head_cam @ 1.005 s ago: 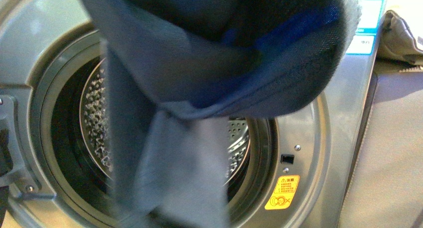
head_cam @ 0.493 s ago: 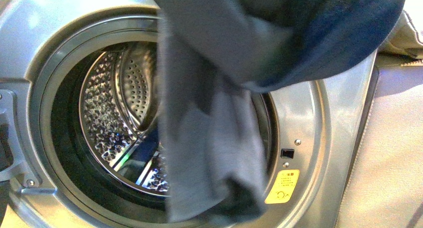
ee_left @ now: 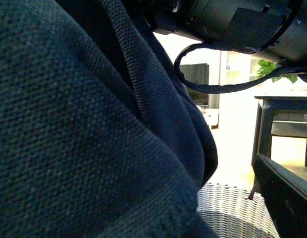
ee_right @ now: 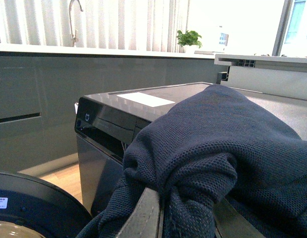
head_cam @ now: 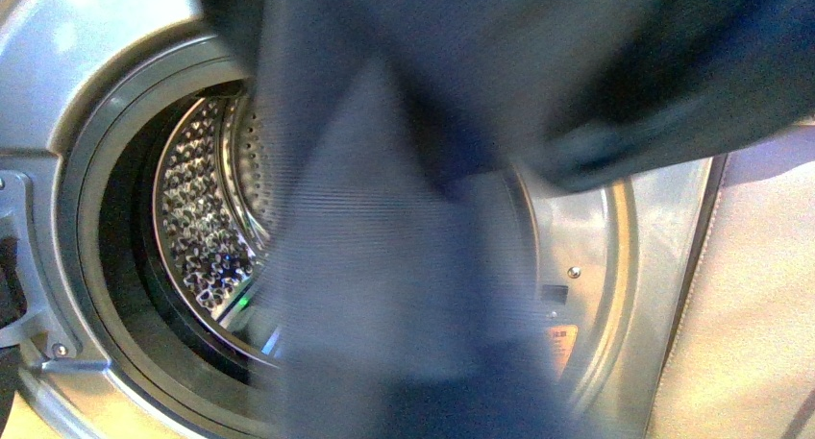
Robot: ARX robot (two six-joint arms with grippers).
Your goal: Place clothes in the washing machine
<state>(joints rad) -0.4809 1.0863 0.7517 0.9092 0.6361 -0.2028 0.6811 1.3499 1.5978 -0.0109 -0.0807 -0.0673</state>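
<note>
Bright kitchen backdrop: long grey cabinet run (ee_right: 39,84) under a pale worktop, with a curved metal tap (ee_right: 72,25) and a small potted green plant (ee_right: 189,37).

Up front in the right wrist view, right gripper (ee_right: 193,215) clenched on a bunched fold of the dark navy pique-knit garment (ee_right: 232,144). Cloth pinched between both fingers and heaped above them.

Left gripper nowhere to be seen. Left wrist view smothered by the same weave pressed close to the lens, so cannot tell whether gripping or let go.

From the front, garment (head_cam: 404,218) hanging blurred across the round black-rimmed porthole of the large silver-grey front-loading washing machine (head_cam: 86,36). Porthole open, with the perforated shiny steel drum (head_cam: 207,218) showing beside the cloth's edge. Hanging before the mouth rather than inside it, by the look of things, though depth hard to read through the blur.

Judged to be the delivery step: garment at the opening, not yet in the drum.

Next move likely calling for a push forward through the porthole, low enough for the trailing hem to clear the rim. Then a release well over the drum, leaving nothing draped across the door seal.
</note>
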